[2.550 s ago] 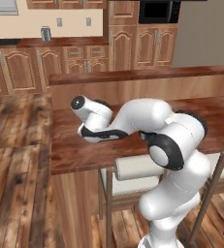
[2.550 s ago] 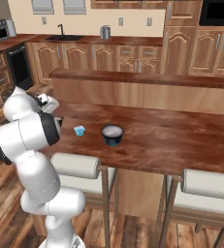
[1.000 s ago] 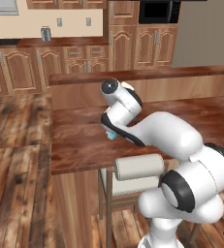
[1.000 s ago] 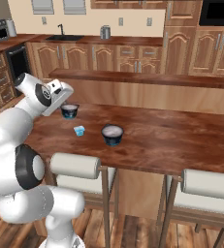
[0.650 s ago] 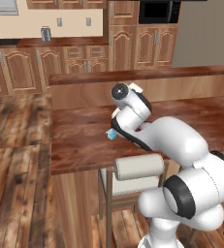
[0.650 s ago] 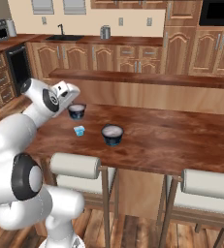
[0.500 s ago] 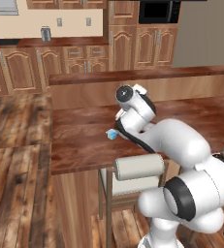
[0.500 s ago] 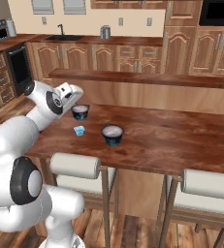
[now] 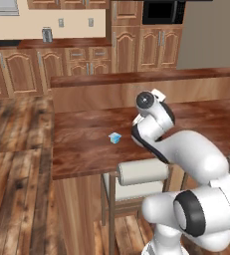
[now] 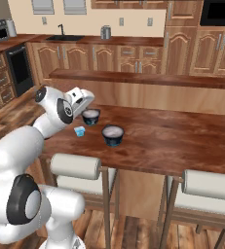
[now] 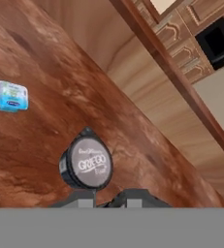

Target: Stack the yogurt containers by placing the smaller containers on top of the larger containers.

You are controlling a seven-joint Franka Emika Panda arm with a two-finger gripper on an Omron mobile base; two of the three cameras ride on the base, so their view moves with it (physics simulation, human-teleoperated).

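– On the wooden counter (image 10: 182,141), right base view, what stands furthest left?
– The tiny pale-blue cup (image 10: 79,131), upright on the wood, close to the counter's near-left edge. The left base view shows it (image 9: 115,138) standing alone on bare wood, left of the white arm (image 9: 151,124).

– Next to the right?
– The narrower dark-blue cup (image 10: 90,116), pale grey-white top uppermost. It sits directly under the gripper (image 10: 88,108), just behind the tiny cup and apart from it.

– State of the fingers?
– Clenched on that cup. In the hand view the two dark fingertips (image 11: 84,197) rise close together at the bottom, and the wide dark-blue tub stands on the counter beyond them, its printed grey lid facing the camera. The gripper (image 11: 108,199) grasps the narrower cup, mostly out of sight in this view. Whether the cup's base touches the wood or hangs just clear, I cannot tell.

– Anything else in that view?
– The tiny pale-blue cup (image 11: 11,96), well off to the upper left of the held cup, not touching it.

– And furthest right?
– The wide dark-blue tub (image 10: 113,135), upright, pale top showing, nothing on it. It stands near the held cup, to its right and nearer the front edge, with a gap of bare wood between them.
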